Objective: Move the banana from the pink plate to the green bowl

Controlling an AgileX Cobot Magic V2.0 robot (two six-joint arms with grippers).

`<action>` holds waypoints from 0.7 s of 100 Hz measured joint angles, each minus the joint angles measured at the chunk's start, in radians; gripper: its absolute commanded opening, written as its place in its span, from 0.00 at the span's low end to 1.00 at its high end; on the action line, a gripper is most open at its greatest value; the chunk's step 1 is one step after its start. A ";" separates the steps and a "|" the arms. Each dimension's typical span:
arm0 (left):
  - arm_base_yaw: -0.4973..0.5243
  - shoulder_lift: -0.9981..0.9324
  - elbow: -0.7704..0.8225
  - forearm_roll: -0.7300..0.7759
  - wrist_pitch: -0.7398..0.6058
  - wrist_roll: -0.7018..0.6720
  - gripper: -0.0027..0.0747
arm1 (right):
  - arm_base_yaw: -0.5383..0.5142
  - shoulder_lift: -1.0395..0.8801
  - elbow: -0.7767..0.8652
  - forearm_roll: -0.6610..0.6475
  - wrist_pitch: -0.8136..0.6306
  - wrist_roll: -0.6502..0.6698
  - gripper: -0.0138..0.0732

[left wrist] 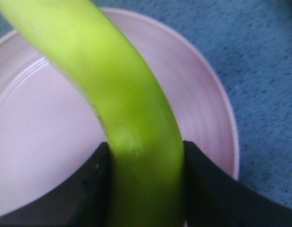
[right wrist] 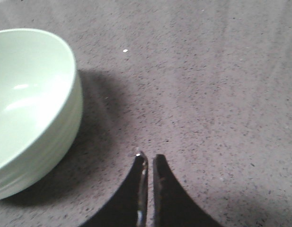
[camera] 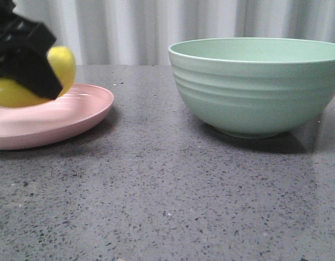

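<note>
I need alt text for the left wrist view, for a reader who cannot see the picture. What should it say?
The left tool grips a bright yellow-green banana between its two black fingers, directly over a pale pink plate. The banana curves away from the fingers across the picture. Speckled grey table shows beyond the plate's rim.

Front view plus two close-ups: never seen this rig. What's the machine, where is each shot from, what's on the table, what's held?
It is a two-armed robot at a speckled grey table. The front view looks forward over the table. The other two pictures come from cameras on each wrist, looking past that arm's black fingers.

On the table sit a pink plate on the robot's left and a green bowl on its right, apart.

The left hand is closed on the yellow banana, over the plate. The right hand holds nothing, its fingers nearly together, above bare table beside the bowl, which looks empty.
</note>
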 measured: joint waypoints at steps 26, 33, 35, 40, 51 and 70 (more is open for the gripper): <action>-0.185 -0.024 -0.114 0.000 0.065 0.039 0.01 | 0.116 0.120 -0.209 0.089 0.159 -0.015 0.53; -0.244 -0.024 -0.139 0.000 0.080 0.039 0.01 | 0.152 0.157 -0.253 0.134 0.165 -0.015 0.59; -0.261 -0.024 -0.146 0.000 0.083 0.039 0.01 | 0.163 0.168 -0.265 0.146 0.165 -0.015 0.59; -0.299 -0.024 -0.158 0.000 0.090 0.039 0.01 | 0.189 0.195 -0.293 0.171 0.167 -0.015 0.59; -0.375 -0.026 -0.176 -0.002 0.093 0.039 0.01 | 0.251 0.258 -0.349 0.221 0.167 -0.015 0.59; -0.473 -0.026 -0.177 -0.006 0.104 0.039 0.01 | 0.354 0.392 -0.412 0.349 0.162 -0.015 0.59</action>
